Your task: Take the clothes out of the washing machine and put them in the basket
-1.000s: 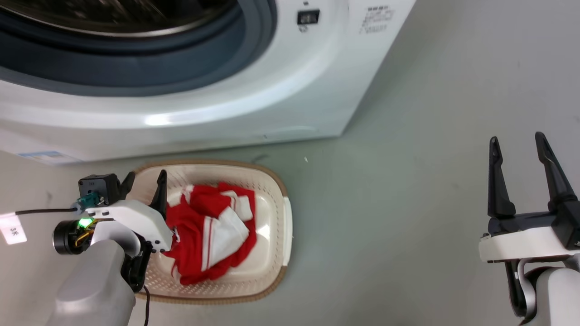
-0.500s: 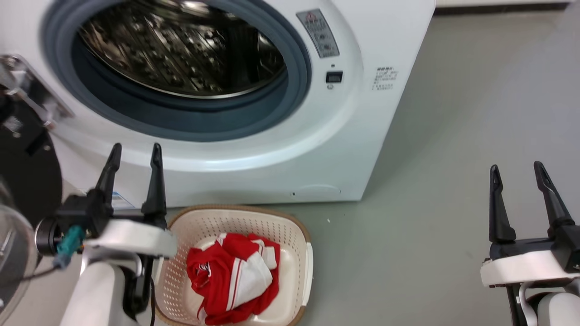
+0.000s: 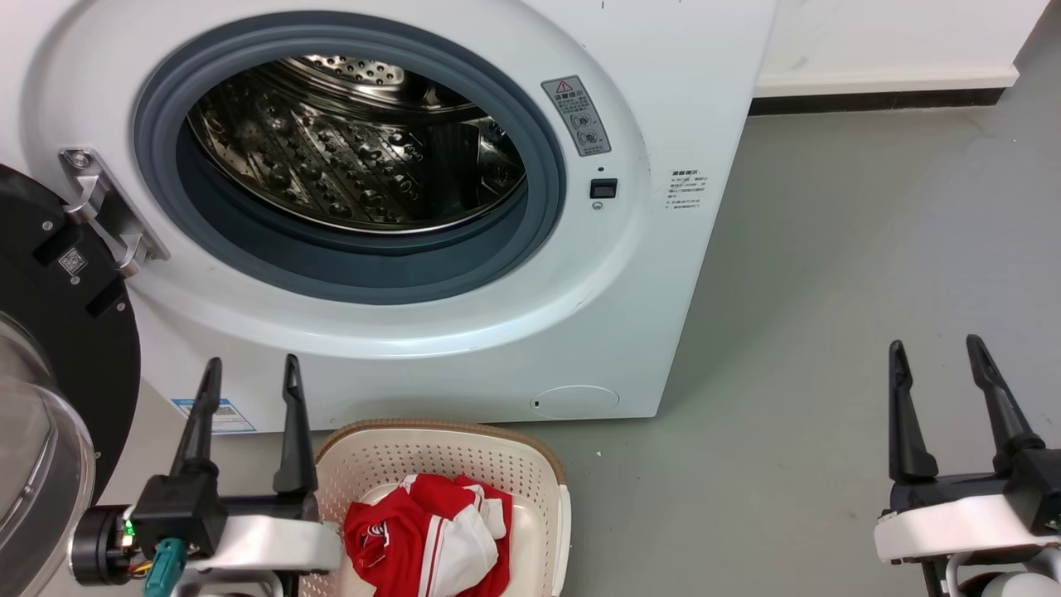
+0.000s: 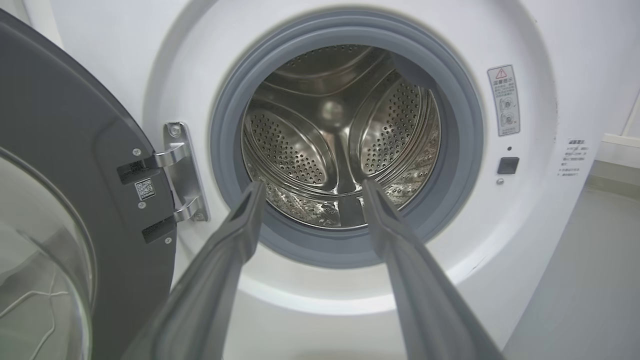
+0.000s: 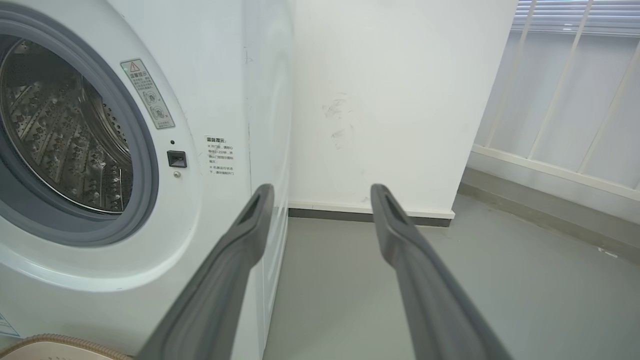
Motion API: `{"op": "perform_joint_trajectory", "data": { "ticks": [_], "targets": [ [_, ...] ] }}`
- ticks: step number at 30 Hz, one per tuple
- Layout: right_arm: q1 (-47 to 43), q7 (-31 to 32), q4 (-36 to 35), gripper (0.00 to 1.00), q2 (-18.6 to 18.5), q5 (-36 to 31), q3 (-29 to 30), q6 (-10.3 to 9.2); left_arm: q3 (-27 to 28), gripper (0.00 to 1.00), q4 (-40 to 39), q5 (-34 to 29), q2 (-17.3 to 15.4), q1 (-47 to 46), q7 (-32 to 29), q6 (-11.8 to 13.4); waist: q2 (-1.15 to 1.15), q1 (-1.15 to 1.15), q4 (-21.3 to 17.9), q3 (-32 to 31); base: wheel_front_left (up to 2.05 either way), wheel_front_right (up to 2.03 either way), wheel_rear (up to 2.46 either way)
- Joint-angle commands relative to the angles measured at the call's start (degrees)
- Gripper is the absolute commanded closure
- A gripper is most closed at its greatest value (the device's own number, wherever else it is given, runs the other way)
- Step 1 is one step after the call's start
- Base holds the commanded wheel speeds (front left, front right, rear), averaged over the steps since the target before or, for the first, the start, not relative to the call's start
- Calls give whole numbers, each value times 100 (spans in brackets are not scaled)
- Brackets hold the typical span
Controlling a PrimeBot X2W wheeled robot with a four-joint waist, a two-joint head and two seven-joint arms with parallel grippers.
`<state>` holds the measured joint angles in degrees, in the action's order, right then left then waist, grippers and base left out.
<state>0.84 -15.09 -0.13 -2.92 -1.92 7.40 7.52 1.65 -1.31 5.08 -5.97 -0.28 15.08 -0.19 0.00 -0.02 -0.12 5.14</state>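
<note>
The white front-loading washing machine (image 3: 688,274) stands with its black-framed glass door (image 3: 66,332) swung open to the robot's left, hung on a metal hinge (image 3: 108,215) beside the grey-rimmed porthole (image 3: 547,207). Through the porthole the perforated steel drum (image 3: 348,166) shows its shiny wall. On the grey floor (image 3: 829,290), just in front of the machine, sits the cream laundry basket (image 3: 431,456) with its brown rim. The red and white clothes (image 3: 419,547) lie bunched inside it. The left gripper (image 3: 252,361) hangs just left of the basket's rim, its two dark fingers spread apart and empty. In the left wrist view they point at the lower part of the porthole. The right gripper (image 3: 932,342) is well apart to the right, above bare floor, its fingers likewise spread and holding nothing. Its wrist view looks past the machine's front corner to a white wall (image 5: 390,100).
</note>
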Motion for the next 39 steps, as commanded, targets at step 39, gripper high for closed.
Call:
{"op": "perform_joint_trajectory", "data": {
  "ticks": [39],
  "targets": [
    [-32, -11, 57, 0, 8, 123, -63, -6, -44, 0, 139, -408, 199, 202, 13, 66, 0, 2, -92, -40, 0, 0, 0]
  ]
}}
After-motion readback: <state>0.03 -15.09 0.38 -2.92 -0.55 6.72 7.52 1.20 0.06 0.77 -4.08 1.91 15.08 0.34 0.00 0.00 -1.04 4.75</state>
